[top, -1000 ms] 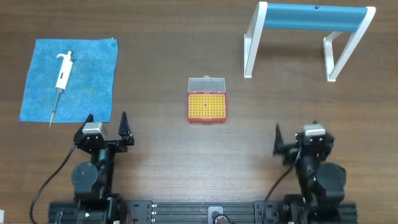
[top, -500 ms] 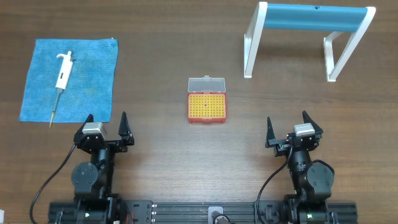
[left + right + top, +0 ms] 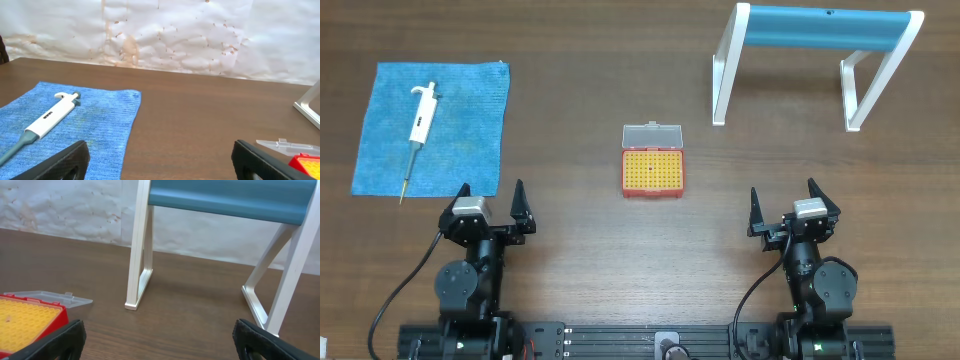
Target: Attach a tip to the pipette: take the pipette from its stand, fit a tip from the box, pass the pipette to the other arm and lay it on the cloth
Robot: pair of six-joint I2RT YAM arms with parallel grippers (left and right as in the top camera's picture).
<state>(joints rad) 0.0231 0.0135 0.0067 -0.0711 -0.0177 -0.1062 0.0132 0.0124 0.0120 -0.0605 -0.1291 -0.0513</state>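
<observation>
The tipped pipette (image 3: pixel 421 115) is lying on the blue cloth (image 3: pixel 470 110), so the task is looking complete. The left gripper (image 3: pixel 491 190) and right gripper (image 3: pixel 782 190) are sitting well away from it, fingers (image 3: pixel 521 203) released and empty.

Surface (image 3: pixel 570 250): matt wood grain. Cloth (image 3: pixel 470 110): ribbed woven fabric; pipette (image 3: pixel 421 118): smooth plastic. Tip box (image 3: pixel 652 173): plastic, clear glossy lid (image 3: pixel 652 134); stand (image 3: pixel 820 28): smooth legs, matt bar.

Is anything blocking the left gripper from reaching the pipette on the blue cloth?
No, nothing visible. The pipette lies on the blue cloth, and only empty air separates the cloth from the open left gripper.
</observation>
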